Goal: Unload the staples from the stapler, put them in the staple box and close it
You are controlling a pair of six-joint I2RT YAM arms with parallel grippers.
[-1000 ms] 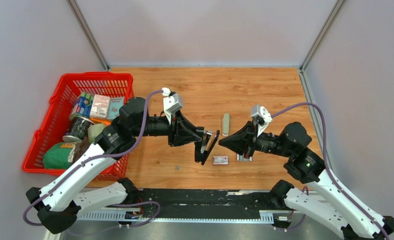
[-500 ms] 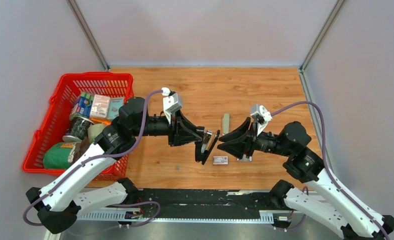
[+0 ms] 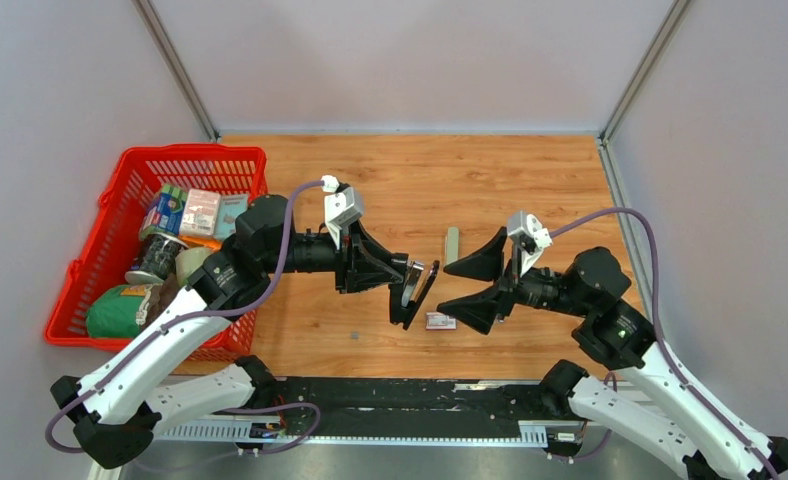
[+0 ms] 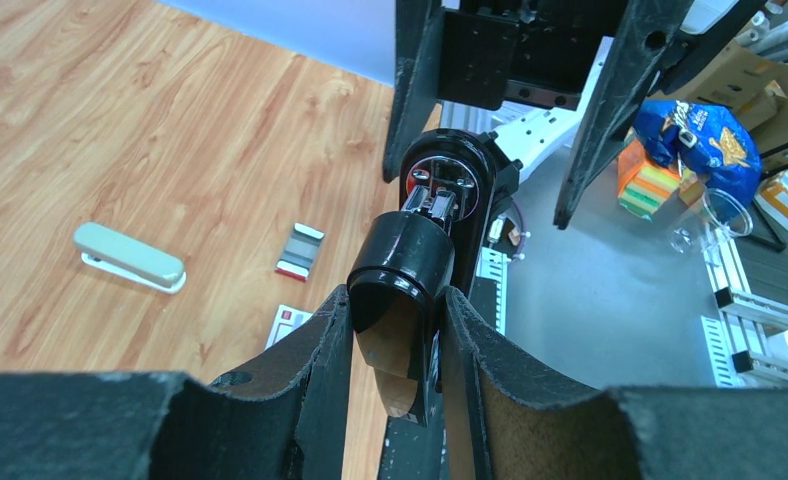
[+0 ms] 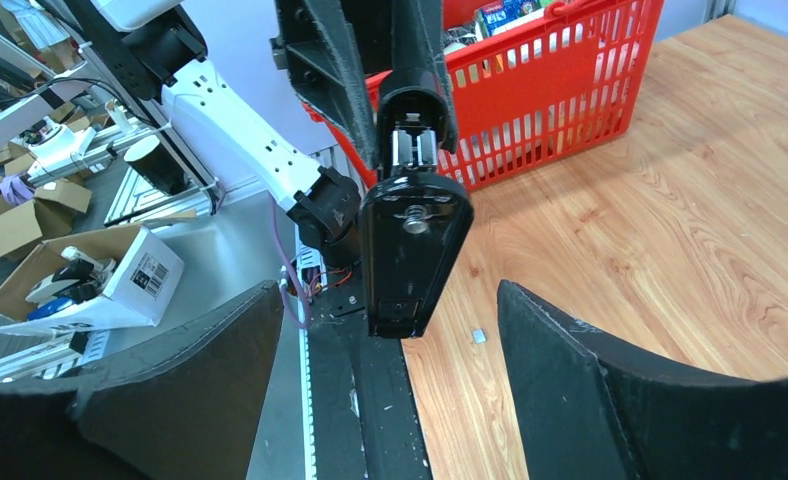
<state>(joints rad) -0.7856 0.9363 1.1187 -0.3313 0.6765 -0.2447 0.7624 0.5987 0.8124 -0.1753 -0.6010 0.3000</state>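
Straight ahead of my right end effector (image 3: 450,286), spread wide and empty, hangs the opened black stapler (image 5: 413,240), pinched by my left end effector (image 4: 395,300). Its magazine apparently holds the staples (image 5: 410,150), open end facing the nearer right arm.

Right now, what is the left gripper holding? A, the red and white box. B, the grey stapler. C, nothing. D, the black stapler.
D: the left gripper has its fingers closed on either side of the black stapler, while the grey stapler lies apart from it on the table.
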